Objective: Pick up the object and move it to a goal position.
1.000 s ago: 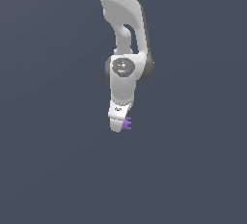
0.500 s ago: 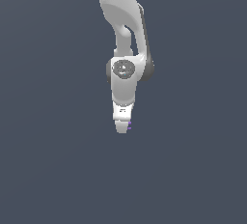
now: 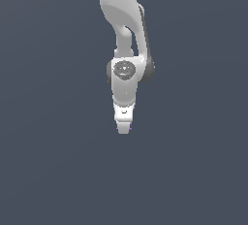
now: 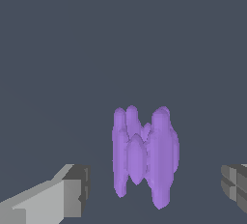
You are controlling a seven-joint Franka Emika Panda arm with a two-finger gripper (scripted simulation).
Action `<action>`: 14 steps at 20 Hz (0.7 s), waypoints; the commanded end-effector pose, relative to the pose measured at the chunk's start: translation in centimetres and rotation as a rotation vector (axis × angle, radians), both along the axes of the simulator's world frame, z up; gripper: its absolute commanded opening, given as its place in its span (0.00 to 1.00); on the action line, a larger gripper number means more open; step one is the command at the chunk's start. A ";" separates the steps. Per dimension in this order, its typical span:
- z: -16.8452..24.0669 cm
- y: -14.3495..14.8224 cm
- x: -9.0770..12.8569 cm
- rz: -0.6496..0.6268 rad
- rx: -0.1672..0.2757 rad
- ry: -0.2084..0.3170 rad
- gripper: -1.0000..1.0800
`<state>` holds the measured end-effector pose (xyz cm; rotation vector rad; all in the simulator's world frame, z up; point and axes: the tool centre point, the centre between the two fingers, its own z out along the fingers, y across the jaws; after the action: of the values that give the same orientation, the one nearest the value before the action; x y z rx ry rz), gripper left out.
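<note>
Looking from closest in, the wrist view shows the two fingertips [image 4: 72, 191] spread wide apart, the claw released, with the purple ridged object [image 4: 144, 156] standing between them and touching neither. That wide stance seems meant to straddle the object before closing on it. Farther back, in the exterior view, the white gripper [image 3: 124, 127] points straight down at the middle of the frame, almost hiding the object [image 3: 130, 129]; only a purple sliver peeps out at its tip. Behind, the arm [image 3: 123, 20] rises to the upper edge. No goal marker shows, and the grasp is not yet made.
</note>
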<state>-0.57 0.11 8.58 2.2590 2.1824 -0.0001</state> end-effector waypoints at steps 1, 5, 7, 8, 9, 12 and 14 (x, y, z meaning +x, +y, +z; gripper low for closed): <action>-0.5 0.0 0.0 0.001 0.000 0.001 0.96; -2.2 0.1 -0.1 0.003 0.000 0.001 0.96; -3.3 0.1 -0.1 0.004 0.000 0.001 0.96; -3.8 0.1 -0.1 0.005 0.000 0.001 0.96; -4.1 0.1 -0.1 0.005 0.000 0.001 0.96; -4.8 0.0 -0.1 0.005 0.000 0.001 0.96; -4.9 0.0 0.0 0.005 0.000 0.000 0.96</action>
<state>-0.69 0.14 3.80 2.2549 2.1893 -0.0022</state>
